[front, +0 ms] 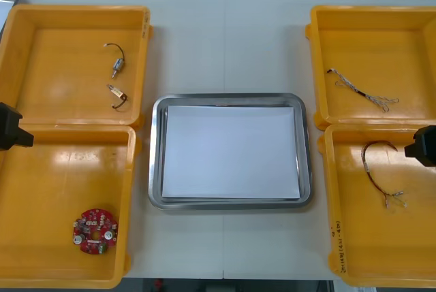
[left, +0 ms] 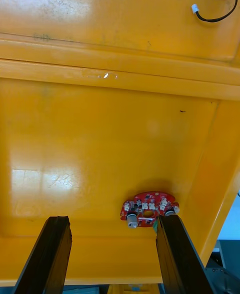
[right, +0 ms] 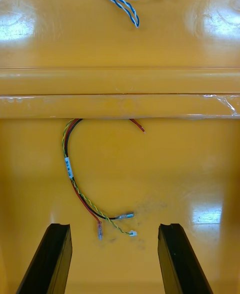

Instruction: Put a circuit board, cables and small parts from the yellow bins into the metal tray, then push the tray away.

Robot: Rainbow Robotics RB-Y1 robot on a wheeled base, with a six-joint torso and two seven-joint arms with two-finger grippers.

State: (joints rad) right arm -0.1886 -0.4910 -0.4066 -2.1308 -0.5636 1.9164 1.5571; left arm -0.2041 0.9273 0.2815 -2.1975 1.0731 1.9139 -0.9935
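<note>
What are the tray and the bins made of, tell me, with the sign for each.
Tray: looks like polished metal, likely steel; its rim mirrors light. Its inside is matte white, perhaps paper. Bins: seemingly glossy moulded plastic; soft glare patches on smooth floors.

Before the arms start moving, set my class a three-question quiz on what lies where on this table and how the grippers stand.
1. True or false: the red and yellow cable already lies in the metal tray.
2. Pick one. The left gripper and the right gripper are both: A open; B shut on nothing; C holding something.
3. Which bin holds the round red circuit board?

Key
1. False: it lies in the right near yellow bin, below the right gripper.
2. A.
3. The left near yellow bin.
</note>
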